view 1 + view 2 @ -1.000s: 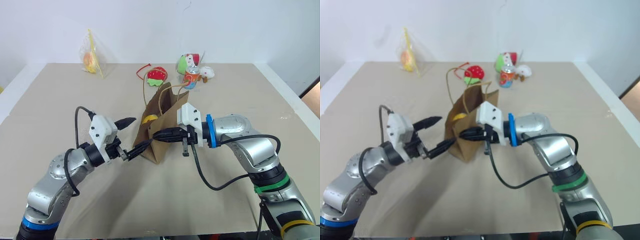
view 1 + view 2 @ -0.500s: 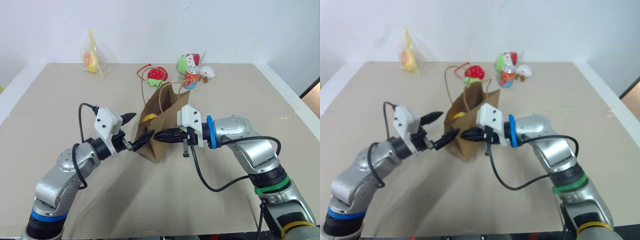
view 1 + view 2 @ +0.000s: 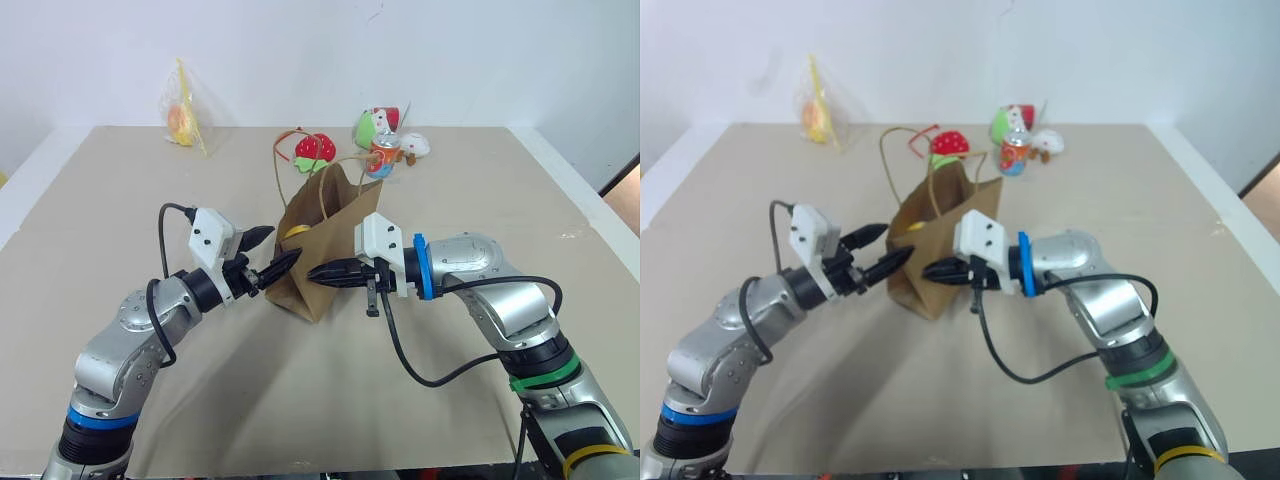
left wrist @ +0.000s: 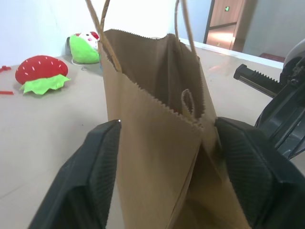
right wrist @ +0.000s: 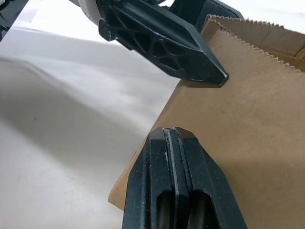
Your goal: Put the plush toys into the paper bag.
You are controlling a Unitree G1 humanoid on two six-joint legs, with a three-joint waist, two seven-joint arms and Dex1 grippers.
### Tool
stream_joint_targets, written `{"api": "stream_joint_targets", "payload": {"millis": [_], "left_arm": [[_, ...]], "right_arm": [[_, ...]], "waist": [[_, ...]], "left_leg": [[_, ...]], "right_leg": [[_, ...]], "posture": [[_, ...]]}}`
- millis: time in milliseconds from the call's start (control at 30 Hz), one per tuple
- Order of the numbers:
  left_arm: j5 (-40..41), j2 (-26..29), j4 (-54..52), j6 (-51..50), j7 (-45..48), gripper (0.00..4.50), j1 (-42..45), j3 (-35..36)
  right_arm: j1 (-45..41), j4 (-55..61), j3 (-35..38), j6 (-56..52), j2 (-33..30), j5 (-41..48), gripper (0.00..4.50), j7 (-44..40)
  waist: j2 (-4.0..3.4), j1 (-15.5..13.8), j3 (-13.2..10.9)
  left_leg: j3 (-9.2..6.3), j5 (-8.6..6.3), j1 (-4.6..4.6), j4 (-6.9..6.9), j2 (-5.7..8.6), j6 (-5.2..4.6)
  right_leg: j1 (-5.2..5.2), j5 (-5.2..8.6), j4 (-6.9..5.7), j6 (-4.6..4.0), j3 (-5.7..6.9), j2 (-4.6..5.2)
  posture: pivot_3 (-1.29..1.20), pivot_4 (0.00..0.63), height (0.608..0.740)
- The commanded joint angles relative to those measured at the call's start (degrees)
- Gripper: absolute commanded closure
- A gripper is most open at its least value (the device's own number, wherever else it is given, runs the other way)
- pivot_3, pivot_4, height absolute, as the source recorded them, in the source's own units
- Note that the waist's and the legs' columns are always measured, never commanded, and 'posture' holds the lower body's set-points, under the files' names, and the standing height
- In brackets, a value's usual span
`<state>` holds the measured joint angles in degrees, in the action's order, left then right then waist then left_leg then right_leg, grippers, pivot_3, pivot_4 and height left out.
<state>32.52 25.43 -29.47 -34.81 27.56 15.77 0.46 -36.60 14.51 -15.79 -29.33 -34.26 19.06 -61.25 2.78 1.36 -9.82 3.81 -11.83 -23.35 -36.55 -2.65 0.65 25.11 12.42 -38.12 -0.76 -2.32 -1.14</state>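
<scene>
The brown paper bag (image 3: 325, 250) stands mid-table with its mouth open and its cord handles up. A yellow plush toy (image 3: 297, 232) shows inside the mouth. My left gripper (image 3: 272, 248) reaches in level from the left. Its two pads (image 4: 102, 157) stand open on either side of the bag's narrow folded side in the left wrist view. My right gripper (image 3: 316, 272) comes in from the right, shut, with nothing between its fingertips (image 5: 174, 138). Its tip rests against the bag's front wall (image 5: 257, 109).
At the back of the table lie a red strawberry toy (image 3: 312, 148), a green-and-white toy (image 3: 368, 126), a drinks can (image 3: 383, 155) and a small white toy (image 3: 416, 145). A clear plastic bag with orange contents (image 3: 183, 120) sits at the back left.
My left gripper has moved forward onto the bag's side and its fingers have narrowed around it. The bag stands a little more upright. The right arm has kept still.
</scene>
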Motion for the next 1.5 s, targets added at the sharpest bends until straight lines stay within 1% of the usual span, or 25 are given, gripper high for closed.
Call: {"api": "stream_joint_targets", "payload": {"millis": [33, 67, 133, 167, 200, 433, 533, 667, 700, 733, 767, 800, 833, 867, 900, 933, 967, 1033, 1067, 1167, 1300, 1400, 1500], "left_arm": [[-1.51, 0.37, 0.89, 1.65, 0.94, 2.75, 0.71, -0.18], [-2.0, 0.51, 1.25, 1.85, 1.14, 3.3, 0.83, -0.26], [-2.65, 0.95, 1.95, 2.06, 1.66, 3.66, 1.0, -0.35], [-3.2, 1.34, 2.18, 2.55, 2.13, 4.15, 0.96, -0.52], [-3.63, 1.62, 2.32, 2.94, 2.53, 4.33, 0.89, -0.63], [-6.06, 4.64, 3.68, 6.91, 7.49, 4.33, 0.84, -0.64], [-7.34, 6.61, 4.54, 10.18, 11.21, 4.33, 0.78, -0.99], [-8.48, 9.22, 6.9, 16.2, 17.73, 4.33, 1.3, -0.73], [-8.0, 9.8, 7.62, 17.41, 19.8, 4.5, 1.63, -0.43], [-7.63, 10.22, 8.41, 18.56, 21.49, 4.5, 2.05, -0.13], [-7.34, 10.43, 8.99, 19.32, 22.55, 4.5, 2.34, 0.07], [-7.33, 11.15, 10.06, 20.63, 24.49, 4.5, 2.97, 0.17], [-7.7, 11.94, 11.35, 22.75, 26.73, 4.5, 3.66, 0.24], [-7.93, 12.64, 12.7, 24.45, 28.86, 4.5, 4.29, 0.35], [-7.88, 13.36, 14.18, 25.9, 31.06, 4.5, 4.99, 0.53], [-8.03, 13.89, 15.45, 27.18, 32.62, 4.5, 5.64, 0.5], [-8.0, 14.36, 17.16, 28.98, 34.7, 4.5, 6.57, 0.49], [-7.61, 14.78, 19.2, 31.53, 37.87, 4.5, 8.1, 0.38], [-7.12, 14.88, 19.51, 32.51, 39.38, 4.5, 8.44, 0.45], [-5.15, 14.61, 19.31, 33.98, 42.5, 4.5, 8.95, 0.88], [-4.15, 15.58, 19.42, 36.08, 47.64, 4.5, 9.13, 0.46], [-3.23, 15.01, 20.21, 36.66, 49.5, 4.5, 10.15, 0.44], [-4.04, 13.84, 21.66, 39.22, 51.15, 4.5, 10.87, -0.17]], "right_arm": [[0.04, 1.92, 0.97, 0.99, -0.42, 0.11, 4.5, -0.33], [0.1, 1.93, 1.02, 1.03, -0.48, 0.07, 4.5, -0.36], [0.05, 1.82, 1.04, 1.07, -0.5, -0.02, 4.5, -0.4], [0.07, 1.82, 1.05, 1.09, -0.56, -0.05, 4.5, -0.43], [0.13, 1.84, 1.07, 1.14, -0.63, -0.07, 4.5, -0.47], [0.04, 1.32, 3.07, 1.2, -2.01, 0.89, 4.5, -1.25], [-0.48, 0.09, 6.84, 0.17, -3.09, 3.57, 4.5, -1.74], [-2.92, -3.35, 13.6, -3.51, -5.2, 8.89, 4.5, -2.54], [-4.23, -4.57, 15.68, -5.69, -5.95, 11.03, 3.86, -2.79], [-5.57, -5.72, 17.5, -7.41, -6.62, 12.86, 3.5, -3.07], [-6.45, -6.43, 18.57, -8.53, -7.04, 14.04, 3.4, -3.21], [-8.25, -7.94, 20.42, -10.98, -8.17, 16.23, 2.85, -3.77], [-10.22, -9.8, 22.26, -12.94, -9.39, 18.0, 2.54, -4.31], [-11.88, -11.45, 23.68, -14.38, -10.61, 19.35, 2.08, -4.88], [-13.3, -13.04, 24.84, -15.77, -12.17, 20.54, 1.73, -6.01], [-14.04, -14.02, 25.42, -16.34, -13.4, 21.02, 1.41, -6.96], [-14.69, -15.29, 25.65, -15.77, -14.91, 20.77, 0.69, -8.12], [-15.17, -17.08, 25.28, -14.6, -17.83, 19.61, 0.12, -10.94], [-15.17, -17.56, 24.9, -13.72, -18.91, 18.83, 0.03, -12.19], [-14.14, -16.5, 23.63, -12.48, -20.91, 18.51, 0.03, -15.79], [-9.52, -9.48, 21.47, -9.52, -22.65, 18.66, 0.03, -21.13], [-7.34, -5.96, 21.07, -8.47, -23.11, 19.18, 0.03, -22.75], [-6.69, -5.24, 21.06, -8.2, -23.18, 19.03, 0.03, -22.82]], "waist": [[0.0, 0.0, 0.0], [0.0, 0.0, 0.0], [0.0, 0.0, 0.0], [0.0, 0.0, 0.0], [0.0, 0.0, 0.0], [0.0, 0.0, 0.0], [0.0, 0.0, 0.0], [0.0, 0.01, 0.0], [0.0, 0.01, 0.0], [-0.01, 0.02, -0.01], [-0.02, 0.01, -0.01], [-0.02, 0.0, -0.01], [-0.03, 0.0, -0.02], [-0.02, 0.0, -0.02], [-0.02, -0.01, -0.02], [-0.03, -0.03, -0.02], [-0.03, -0.03, -0.02], [-0.04, -0.01, -0.02], [-0.05, -0.03, -0.03], [-0.07, 0.04, -0.04], [-0.07, 0.21, -0.04], [-0.1, 0.22, -0.06], [-0.11, 0.18, -0.06]], "left_leg": [[0.0, 0.0, 0.0, 0.0, -0.01, 0.0], [-0.01, 0.0, 0.0, 0.0, -0.01, 0.0], [-0.02, 0.0, 0.0, 0.0, -0.02, 0.0], [-0.02, 0.0, 0.0, 0.0, -0.02, 0.0], [-0.02, 0.0, 0.0, 0.0, -0.02, 0.0], [-0.01, 0.0, 0.0, 0.0, -0.02, 0.0], [0.01, 0.0, 0.0, 0.0, -0.02, 0.0], [0.03, 0.0, 0.0, 0.0, 0.0, 0.0], [0.06, 0.0, 0.0, 0.0, 0.0, 0.0], [0.07, 0.0, 0.0, 0.0, 0.0, 0.0], [0.08, 0.0, 0.0, 0.0, -0.01, 0.0], [0.08, 0.0, 0.0, 0.0, -0.01, 0.0], [0.07, 0.0, 0.0, 0.01, -0.02, 0.0], [0.07, 0.0, -0.01, 0.01, -0.02, 0.0], [0.06, 0.0, -0.05, 0.02, -0.02, 0.0], [0.03, -0.01, -0.04, 0.02, -0.02, -0.02], [0.04, -0.02, -0.06, 0.09, 0.0, -0.03], [0.06, -0.06, -0.05, 0.1, -0.02, -0.1], [0.08, -0.09, -0.04, 0.1, -0.02, -0.13], [0.11, -0.09, -0.15, 0.1, 0.0, -0.13], [0.26, -0.19, -0.09, 0.1, -0.05, -0.27], [0.22, -0.19, -0.09, 0.09, -0.06, -0.27], [0.22, -0.18, -0.09, 0.03, -0.05, -0.26]], "right_leg": [[0.0, 0.0, 0.0, 0.0, 0.0, 0.0], [0.0, 0.0, 0.0, 0.0, 0.01, 0.0], [0.0, 0.0, 0.0, 0.0, 0.01, 0.0], [0.0, 0.0, 0.0, 0.0, 0.02, 0.0], [0.0, 0.0, 0.0, 0.0, 0.02, 0.0], [0.01, 0.0, 0.0, 0.0, 0.01, 0.01], [0.02, 0.0, 0.0, 0.0, 0.01, 0.01], [0.01, 0.01, 0.01, -0.01, 0.0, 0.02], [0.02, 0.0, 0.01, -0.01, -0.02, 0.03], [0.03, 0.0, 0.01, -0.01, -0.04, 0.03], [0.04, 0.0, 0.0, -0.01, -0.05, 0.04], [0.04, -0.01, 0.0, -0.02, -0.04, 0.04], [0.04, -0.01, 0.0, -0.02, -0.04, 0.03], [0.05, 0.01, 0.0, -0.05, -0.02, 0.02], [0.09, 0.0, 0.0, -0.05, -0.01, 0.0], [0.07, 0.03, 0.0, -0.08, 0.01, 0.0], [0.1, 0.06, 0.01, -0.13, 0.02, 0.0], [0.09, 0.09, 0.04, -0.12, -0.01, 0.04], [0.09, 0.11, 0.03, -0.11, -0.02, 0.08], [0.17, 0.12, 0.04, -0.1, 0.0, 0.06], [0.18, 0.16, 0.04, -0.04, -0.16, 0.09], [0.18, 0.18, 0.03, -0.05, -0.11, 0.08], [0.17, 0.14, 0.0, 0.0, -0.1, 0.08]], "posture": [[0.0, 0.15, 0.74], [0.0, 0.15, 0.74], [0.0, 0.15, 0.74], [0.0, 0.15, 0.74], [0.0, 0.15, 0.74], [0.0, 0.15, 0.74], [0.0, 0.15, 0.74], [0.0, 0.15, 0.74], [0.0, 0.15, 0.74], [0.0, 0.15, 0.74], [0.0, 0.15, 0.74], [0.0, 0.15, 0.74], [0.0, 0.15, 0.74], [0.0, 0.15, 0.74], [0.0, 0.15, 0.74], [0.0, 0.15, 0.74], [0.0, 0.15, 0.74], [0.0, 0.15, 0.74], [0.0, 0.15, 0.74], [0.0, 0.15, 0.74], [0.0, 0.15, 0.74], [0.0, 0.15, 0.74], [0.0, 0.15, 0.74]]}}
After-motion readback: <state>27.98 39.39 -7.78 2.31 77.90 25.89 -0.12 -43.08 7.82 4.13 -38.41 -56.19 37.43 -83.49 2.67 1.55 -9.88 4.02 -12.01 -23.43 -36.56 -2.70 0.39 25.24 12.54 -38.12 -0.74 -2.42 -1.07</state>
